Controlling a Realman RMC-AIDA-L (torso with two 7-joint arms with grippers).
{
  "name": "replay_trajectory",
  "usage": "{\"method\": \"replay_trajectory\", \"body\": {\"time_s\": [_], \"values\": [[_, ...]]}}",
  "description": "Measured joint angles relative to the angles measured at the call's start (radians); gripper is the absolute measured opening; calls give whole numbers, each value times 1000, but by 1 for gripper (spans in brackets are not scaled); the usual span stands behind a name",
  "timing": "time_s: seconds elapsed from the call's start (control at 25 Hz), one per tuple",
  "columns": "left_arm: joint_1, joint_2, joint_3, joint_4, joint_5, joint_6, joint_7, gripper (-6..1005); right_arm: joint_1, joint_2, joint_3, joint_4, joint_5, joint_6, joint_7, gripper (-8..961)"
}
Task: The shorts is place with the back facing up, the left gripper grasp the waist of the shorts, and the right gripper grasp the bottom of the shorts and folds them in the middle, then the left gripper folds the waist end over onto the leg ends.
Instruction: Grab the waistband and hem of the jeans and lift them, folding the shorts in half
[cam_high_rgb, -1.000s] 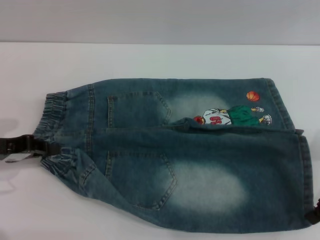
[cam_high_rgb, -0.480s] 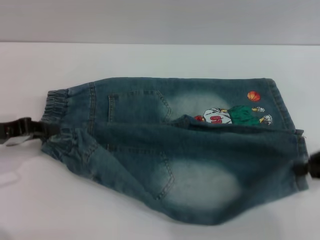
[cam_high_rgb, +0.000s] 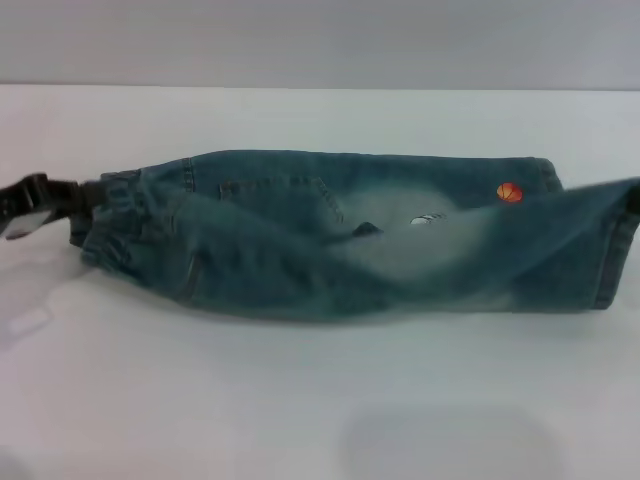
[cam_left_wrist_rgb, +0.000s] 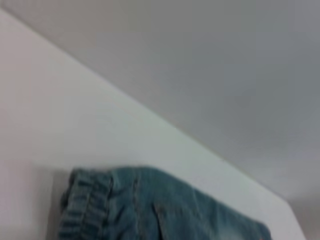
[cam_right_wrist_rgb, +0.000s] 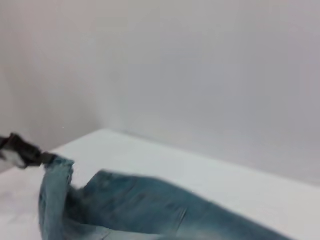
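White surface (cam_high_rgb: 300, 400) is carrying the shorts (cam_high_rgb: 350, 240), which are lying folded lengthwise — near half lifted over the far half, hiding most of the print. Left hand (cam_high_rgb: 85, 195) is clamping the waist (cam_high_rgb: 125, 215) at the left end. Right hand is sitting at the frame's right edge by the leg ends (cam_high_rgb: 610, 245) — its grip I cannot tell.

Soft even light, faint shadows; both wrist views blurred.
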Motion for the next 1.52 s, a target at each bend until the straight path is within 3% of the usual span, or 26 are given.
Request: {"method": "replay_trajectory", "body": {"time_s": [0.16, 0.68, 1.04, 1.32, 1.52], "values": [[-4, -8, 0, -3, -45, -37, 1, 38, -10, -1, 7, 50, 61, 64, -39, 0], [-36, -62, 3, -5, -109, -160, 47, 37, 36, 10, 6, 154, 93, 242, -88, -1], [-60, -74, 8, -4, -123, -211, 57, 37, 63, 25, 4, 203, 99, 354, -96, 0], [-65, -76, 8, 0, -123, -240, 58, 37, 106, 61, -4, 229, 99, 513, -96, 0], [-65, -79, 9, 4, -123, -263, 60, 37, 136, 71, -12, 239, 99, 551, -96, 0]]}}
